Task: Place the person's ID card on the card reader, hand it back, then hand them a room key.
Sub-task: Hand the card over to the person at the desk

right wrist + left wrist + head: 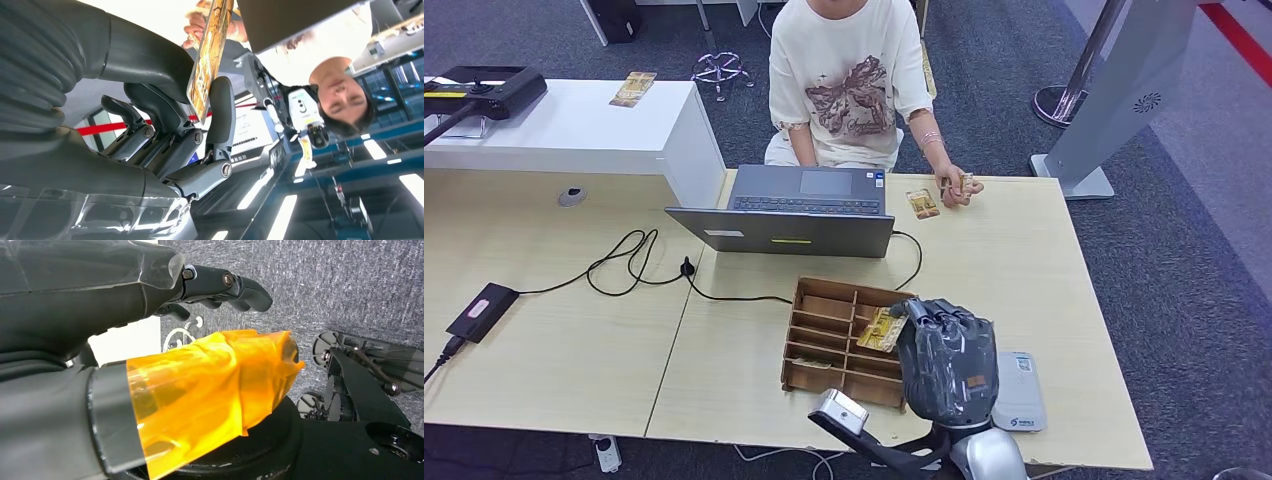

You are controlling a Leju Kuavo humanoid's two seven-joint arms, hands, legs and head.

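Observation:
My right hand [946, 360] is over the right side of the wooden divided box [824, 340] at the table's near edge. It pinches a gold-patterned card [883, 330] between thumb and a finger; the right wrist view shows the card [210, 55] edge-on in that pinch. A white card reader [1020, 390] lies just right of the hand. Across the table a seated person [844, 80] rests a hand [959, 186] holding a small item beside another gold card [922, 203] lying flat. My left hand [165, 340] hangs over grey carpet, fingers apart and holding nothing, its thumb wrapped in orange film.
An open grey laptop [804, 210] stands between the box and the person. Black cables [629, 262] run to a black adapter [482, 312] at the left. A white counter [574, 125] at the back left carries a card [632, 88] and a black device [484, 90].

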